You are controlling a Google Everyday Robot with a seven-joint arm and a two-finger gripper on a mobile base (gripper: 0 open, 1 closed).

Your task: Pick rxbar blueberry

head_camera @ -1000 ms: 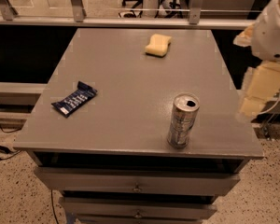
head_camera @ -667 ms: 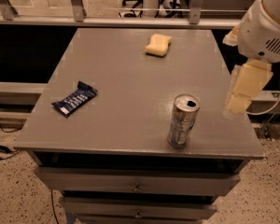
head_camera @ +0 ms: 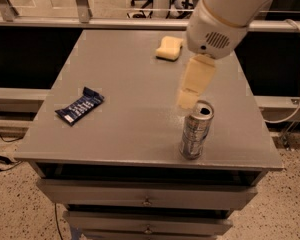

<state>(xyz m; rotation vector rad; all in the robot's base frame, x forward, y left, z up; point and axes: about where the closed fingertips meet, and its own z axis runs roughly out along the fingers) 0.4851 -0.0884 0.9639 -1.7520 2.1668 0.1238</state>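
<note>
Change: my gripper (head_camera: 188,99) has swung in from the right edge of the table (head_camera: 135,144) and now hangs over the middle right of the top, a clear shift leftward from a second ago.
Arm: the big white wrist housing (head_camera: 217,21) now sits above the back half of the table, near the sponge (head_camera: 169,48); before, it was out past the right side.
Untouched: the rxbar blueberry (head_camera: 80,106), the silver can (head_camera: 196,131) and the sponge all lie where they were.
Meaning for the task: I read this as the approach leg. The travel is toward the bar, but nothing is grasped and I am not yet over it.
Gripper position: above the tabletop, its tip just behind and slightly left of the can's open top, clear of the surface as far as I can see.
Grip state: I cannot tell whether it is parted or closed; it shows only as one pale smeared shape.
Bar location: flat on the left side of the table, near the left edge, lying on a diagonal with its far end pointing up and right.
Bar relative to gripper: well apart, off to the gripper's left in this view and a little nearer the front edge, with bare tabletop between.
Watch point: I judge the can the nearest obstacle, standing just beside my tip.
</note>
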